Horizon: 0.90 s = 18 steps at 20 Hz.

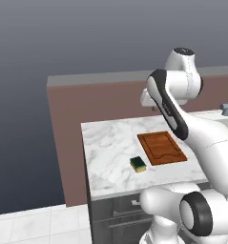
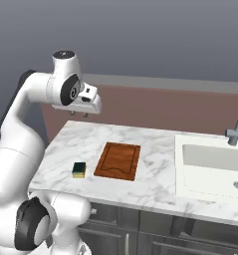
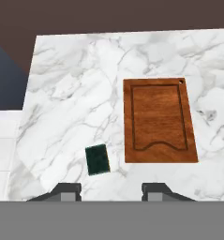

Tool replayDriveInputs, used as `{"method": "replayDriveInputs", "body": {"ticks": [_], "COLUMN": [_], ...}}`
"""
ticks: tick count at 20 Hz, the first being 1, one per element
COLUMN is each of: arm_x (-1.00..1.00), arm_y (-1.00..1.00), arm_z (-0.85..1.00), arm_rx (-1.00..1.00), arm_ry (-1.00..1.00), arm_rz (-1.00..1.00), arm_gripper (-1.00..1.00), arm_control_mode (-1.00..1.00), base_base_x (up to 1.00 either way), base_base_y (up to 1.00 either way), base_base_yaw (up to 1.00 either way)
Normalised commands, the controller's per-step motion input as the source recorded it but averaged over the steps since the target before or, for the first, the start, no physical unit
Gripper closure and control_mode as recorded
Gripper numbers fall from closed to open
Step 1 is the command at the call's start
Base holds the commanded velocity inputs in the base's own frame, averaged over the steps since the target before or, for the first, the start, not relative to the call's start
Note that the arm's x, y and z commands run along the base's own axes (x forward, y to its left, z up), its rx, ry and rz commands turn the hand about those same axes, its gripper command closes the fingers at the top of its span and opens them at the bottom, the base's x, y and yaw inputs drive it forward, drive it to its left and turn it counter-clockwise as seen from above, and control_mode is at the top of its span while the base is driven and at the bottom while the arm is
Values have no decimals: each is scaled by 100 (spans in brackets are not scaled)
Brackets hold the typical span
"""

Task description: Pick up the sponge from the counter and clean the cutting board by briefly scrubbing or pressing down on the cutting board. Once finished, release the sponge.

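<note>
Item 1, claw (image 2: 78, 115): I am seeing it hanging high above the far left part of the bench (image 2: 155, 169), well clear of everything on it. In the hand view its two fingertips (image 3: 69, 190) are standing apart with nothing between them.

Item 2, sponge (image 1: 138, 164): I am finding it lying flat on the marble near the front edge, green scrubbing side up, yellow body showing at its sides. It is sitting just beside the near left corner of the cutting board (image 1: 161, 147), apart from it by a narrow strip of marble. In the hand view the sponge (image 3: 97, 159) is showing slightly skewed against the board's edge.

Item 3, cutting board: I am seeing it lying flat on the bench, its long side running from near to far, a groove following its edge and curving inward at the near end. In the hand view the cutting board (image 3: 159, 120) is showing a small hole at its far right corner.

Item 4, sink (image 2: 215, 162): I am noting it set into the bench well to the right of the board, with a grey faucet (image 2: 237, 124) rising behind it.
</note>
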Motion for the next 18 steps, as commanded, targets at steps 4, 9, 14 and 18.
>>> {"method": "replayDriveInputs", "body": {"ticks": [4, 9, 14, 18], "arm_x": [-5, -27, -7, 0], "arm_y": [7, 17, 21, 12], "arm_z": [-7, -49, -74, -65], "arm_rx": [0, 0, 0, 0], "arm_ry": [0, 1, 24, 33], "arm_rz": [1, 0, 0, 0], "arm_gripper": [-100, -100, -100, -100], "arm_control_mode": [-100, -100, -100, -100], "base_base_x": [0, 0, 0, 0], "base_base_y": [0, 0, 0, 0], "base_base_yaw": [0, 0, 0, 0]}}
